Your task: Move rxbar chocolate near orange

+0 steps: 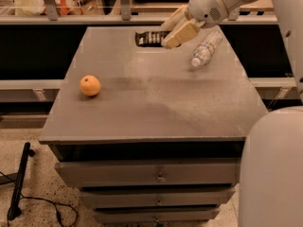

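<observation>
Reaching in from the upper right of the frame, the white robot arm (222,1) carried the tan two-finger gripper (168,33) over the far edge of the grey-brown square table (156,103), at the upper centre. Its fingers (182,32) were closed with the rxbar chocolate clamped between them. The rxbar chocolate (149,38), a flat black rectangular wrapper with a row of pale lettering, was held above the tabletop, sticking out to the left of the gripper. The lower fingertip overlapped the bar's right end; the bar was held there. The orange (90,85), a small round dimpled fruit, sat at the left of the table, well apart from the bar. A clear plastic water bottle (206,48) lay on its side right of the gripper. Grey drawers (156,176) filled the cabinet front below.
</observation>
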Robot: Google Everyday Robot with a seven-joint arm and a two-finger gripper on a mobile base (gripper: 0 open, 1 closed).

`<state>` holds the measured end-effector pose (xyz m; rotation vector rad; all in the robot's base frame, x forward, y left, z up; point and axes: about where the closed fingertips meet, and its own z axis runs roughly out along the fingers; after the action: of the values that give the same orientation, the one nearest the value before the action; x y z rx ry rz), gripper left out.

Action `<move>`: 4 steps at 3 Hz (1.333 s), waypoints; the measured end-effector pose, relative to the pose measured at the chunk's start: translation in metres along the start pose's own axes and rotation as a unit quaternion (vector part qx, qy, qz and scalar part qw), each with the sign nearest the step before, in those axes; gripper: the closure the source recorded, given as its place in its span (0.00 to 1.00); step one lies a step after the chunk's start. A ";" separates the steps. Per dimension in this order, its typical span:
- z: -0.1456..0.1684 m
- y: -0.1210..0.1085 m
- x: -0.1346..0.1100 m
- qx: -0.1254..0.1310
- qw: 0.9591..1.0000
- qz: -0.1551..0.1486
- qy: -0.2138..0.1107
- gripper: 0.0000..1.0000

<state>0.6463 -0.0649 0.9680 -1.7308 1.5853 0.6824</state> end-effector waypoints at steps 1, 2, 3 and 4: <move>0.006 0.000 0.026 0.031 0.999 0.038 0.017 1.00; 0.027 0.011 0.056 0.036 0.997 0.053 0.049 1.00; 0.041 0.030 0.068 0.032 0.996 0.049 0.068 1.00; 0.065 0.073 0.063 0.021 0.995 0.034 0.092 1.00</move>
<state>0.5858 -0.0565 0.8691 -1.7574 1.7779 0.5297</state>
